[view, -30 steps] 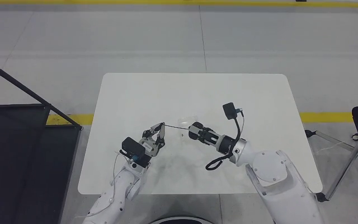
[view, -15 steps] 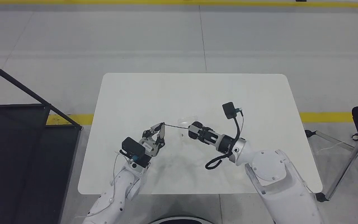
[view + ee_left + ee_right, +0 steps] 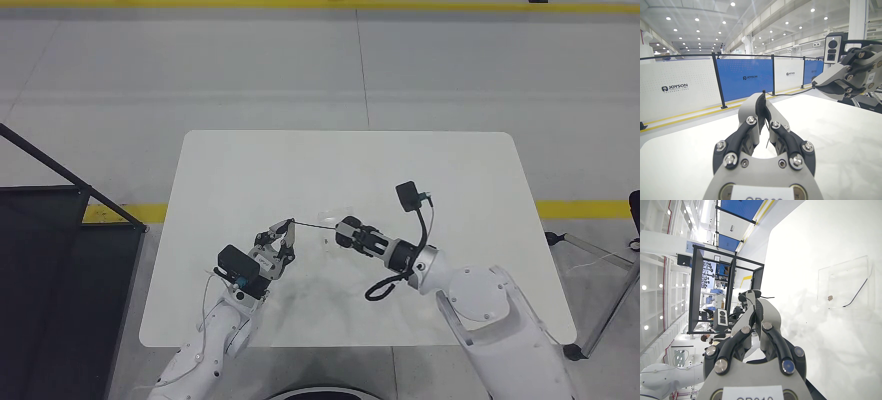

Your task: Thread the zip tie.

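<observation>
Top view: zip tie stretched above the table middle, pinched at 9 o'clock by left gripper, at 3 o'clock by right gripper.
Left wrist view: jaws clamped on zip tie.
Right wrist view: jaws closed on zip tie, clear tray beyond.

left arm and right arm: white shells, black wrist sections; black cable looped at right wrist. left hand and right hand: grey fingers, black linkages, silver screws, white label.
</observation>
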Action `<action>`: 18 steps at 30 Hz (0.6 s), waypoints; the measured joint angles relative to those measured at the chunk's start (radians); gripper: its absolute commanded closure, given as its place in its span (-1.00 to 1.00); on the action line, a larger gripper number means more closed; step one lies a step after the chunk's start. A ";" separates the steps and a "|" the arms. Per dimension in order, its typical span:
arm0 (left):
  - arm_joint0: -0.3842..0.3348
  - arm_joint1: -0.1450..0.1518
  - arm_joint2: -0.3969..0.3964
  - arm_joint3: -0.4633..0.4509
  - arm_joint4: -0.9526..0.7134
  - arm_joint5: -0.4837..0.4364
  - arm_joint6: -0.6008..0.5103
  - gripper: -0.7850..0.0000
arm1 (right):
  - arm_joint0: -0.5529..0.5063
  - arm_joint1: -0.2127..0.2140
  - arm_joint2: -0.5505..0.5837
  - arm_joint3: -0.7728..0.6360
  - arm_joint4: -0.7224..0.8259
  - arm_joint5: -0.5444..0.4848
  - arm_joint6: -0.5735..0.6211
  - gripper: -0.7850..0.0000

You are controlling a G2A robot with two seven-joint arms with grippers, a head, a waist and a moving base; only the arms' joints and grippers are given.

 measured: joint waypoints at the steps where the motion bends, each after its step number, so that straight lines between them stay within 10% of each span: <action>1: 0.000 0.000 0.000 0.000 0.000 0.000 0.000 1.00 | 0.000 0.000 -0.001 0.001 0.000 0.000 -0.002 1.00; 18: 0.000 0.000 0.000 0.000 0.000 0.000 0.000 1.00 | -0.023 -0.007 0.006 0.001 0.056 -0.079 -0.053 1.00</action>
